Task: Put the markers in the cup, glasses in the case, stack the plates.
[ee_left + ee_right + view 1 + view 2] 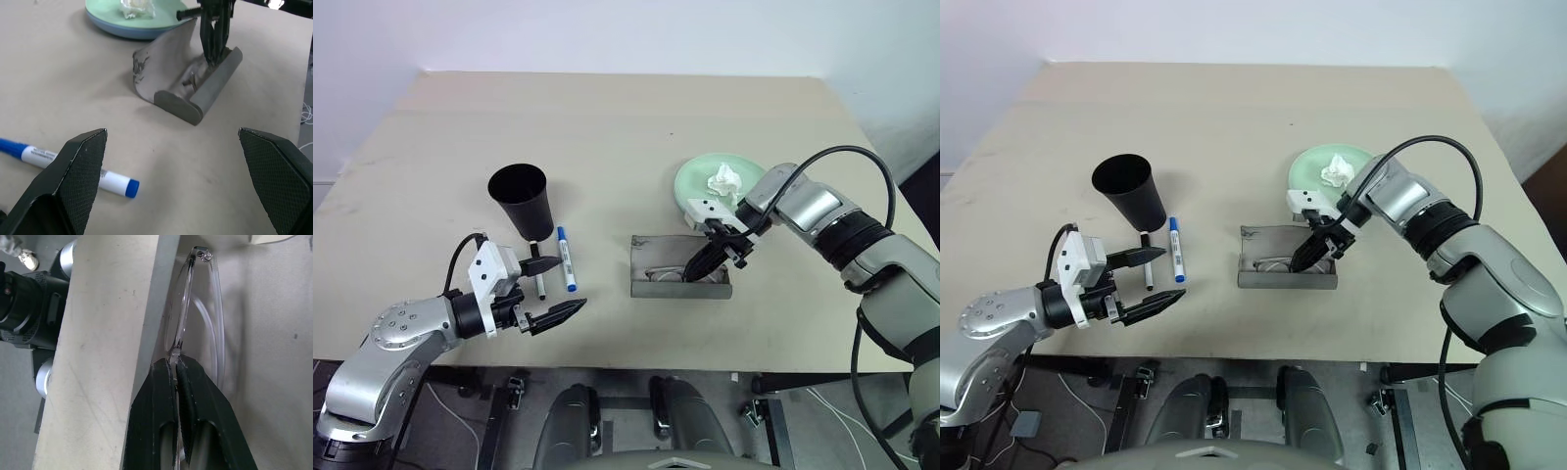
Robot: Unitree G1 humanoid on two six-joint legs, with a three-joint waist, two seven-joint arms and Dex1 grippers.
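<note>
While pinched shut on the thin clear-lensed wire glasses (188,328), the right claw (698,266) reaches into the open grey rectangular case (681,265).
Left of the case, the left claw (558,290) gapes wide and empty near the blue-capped white marker (566,258).

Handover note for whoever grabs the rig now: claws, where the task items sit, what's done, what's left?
Right claw: shut on the glasses, lowered into the open case.
Left claw: open, holding nothing, beside the markers.
Blue marker and black marker lie on the table next to the upright cup.
Green plate sits on the blue plate, with a tissue on top.
Done: plates stacked.
Left: release glasses, both markers into cup.
</note>
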